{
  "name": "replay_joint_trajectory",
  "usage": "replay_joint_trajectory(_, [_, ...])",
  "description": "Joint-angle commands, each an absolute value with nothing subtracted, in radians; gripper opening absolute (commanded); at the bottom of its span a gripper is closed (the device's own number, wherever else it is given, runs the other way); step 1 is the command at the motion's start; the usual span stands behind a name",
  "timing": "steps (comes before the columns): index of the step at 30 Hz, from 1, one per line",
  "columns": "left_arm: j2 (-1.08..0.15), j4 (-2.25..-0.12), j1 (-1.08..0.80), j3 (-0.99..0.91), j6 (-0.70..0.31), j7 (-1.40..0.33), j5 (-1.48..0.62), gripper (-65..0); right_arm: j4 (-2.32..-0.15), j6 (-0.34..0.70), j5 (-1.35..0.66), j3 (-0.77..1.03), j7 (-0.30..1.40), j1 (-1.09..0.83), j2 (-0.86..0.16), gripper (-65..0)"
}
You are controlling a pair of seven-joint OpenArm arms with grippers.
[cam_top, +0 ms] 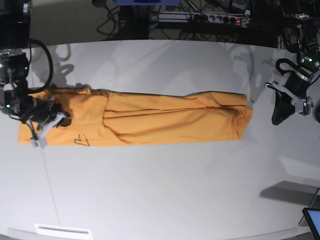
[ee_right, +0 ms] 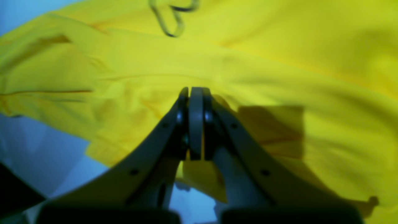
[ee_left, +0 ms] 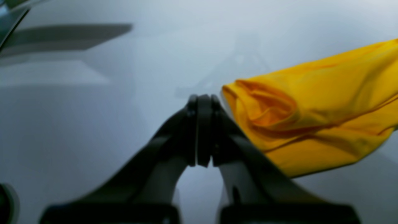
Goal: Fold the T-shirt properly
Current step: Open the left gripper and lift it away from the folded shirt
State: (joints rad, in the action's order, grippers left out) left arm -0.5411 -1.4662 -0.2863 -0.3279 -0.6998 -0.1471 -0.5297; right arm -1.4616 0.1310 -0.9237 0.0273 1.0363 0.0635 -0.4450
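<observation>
we see a wide, smooth, pale grey-white table [cam_top: 165, 195] with a matte surface that carries soft shadows. beyond its far edge the room is dark, with a tangle of cables [cam_top: 200, 20] and a power strip showing small red lights.

the t-shirt [cam_top: 150, 122] lies on the table as a long, narrow band running across the base view, folded lengthwise, its orange-yellow cotton soft and creased with shallow ridges. a thin dark thread mark [cam_top: 81, 141] sits near its left end in that view. in the left wrist view the cloth's end [ee_left: 311, 109] bunches into rounded folds.

the right gripper [cam_top: 47, 120] sits over the band's end on the base view's left; in the right wrist view its grey fingers [ee_right: 196, 124] are pressed together, and we cannot tell whether cloth is caught between them.

the left gripper [cam_top: 280, 112] hangs beside the opposite end, apart from the cloth, its dark fingers [ee_left: 202, 130] pressed together on nothing.
</observation>
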Motion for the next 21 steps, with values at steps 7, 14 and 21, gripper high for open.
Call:
replay_joint_trajectory(7, [-0.553,-1.486,-0.288,-0.377,-0.698,-0.119,-0.449,-64.5,-1.547,0.139,-0.935,0.039,1.02,0.104,-0.455,-53.1])
replay_joint_trajectory(14, [-0.541,-1.452,-0.289,-0.524,-0.698,-0.13,-0.549,-33.3,-1.575,0.139,-0.937,0.041,1.015,0.107,-0.452,-47.7])
replay_joint_trajectory(21, [-0.565,-1.277,-0.288,-0.483,-0.698,-0.13,-0.7,-18.3,-1.655,0.139,-0.937,0.041,1.021,0.107,-0.452,-47.7])
